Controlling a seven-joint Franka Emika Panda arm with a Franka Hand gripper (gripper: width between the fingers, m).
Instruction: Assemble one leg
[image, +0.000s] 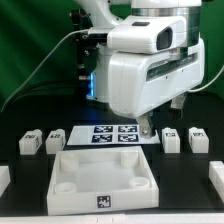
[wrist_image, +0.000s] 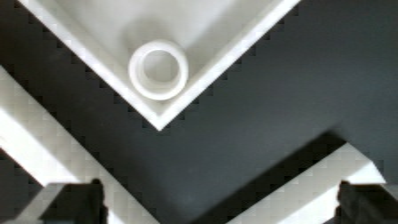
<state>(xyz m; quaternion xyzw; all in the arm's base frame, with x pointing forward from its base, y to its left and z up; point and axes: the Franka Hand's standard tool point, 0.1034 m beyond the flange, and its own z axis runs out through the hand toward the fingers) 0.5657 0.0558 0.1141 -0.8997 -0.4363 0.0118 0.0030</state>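
Observation:
Four small white legs with tag stickers stand in a row behind the tray: two on the exterior view's left (image: 30, 142) (image: 54, 140) and two on the right (image: 171, 138) (image: 197, 138). The large white square tray (image: 60, 172) lies in front of them. My gripper (image: 162, 120) hangs just outside the tray's near right corner, apart from every leg. In the wrist view the gripper (wrist_image: 217, 205) is open, with dark table and white strips between its fingertips (wrist_image: 71, 205). Beyond them lies a tray corner (wrist_image: 103, 72) with its round socket (wrist_image: 157, 70).
The marker board (image: 110, 133) lies flat between the two pairs of legs, behind the tray. Further white pieces show at the lower left edge (image: 3, 180) and lower right edge (image: 215, 178) of the exterior view. The arm's bulky white body fills the upper right.

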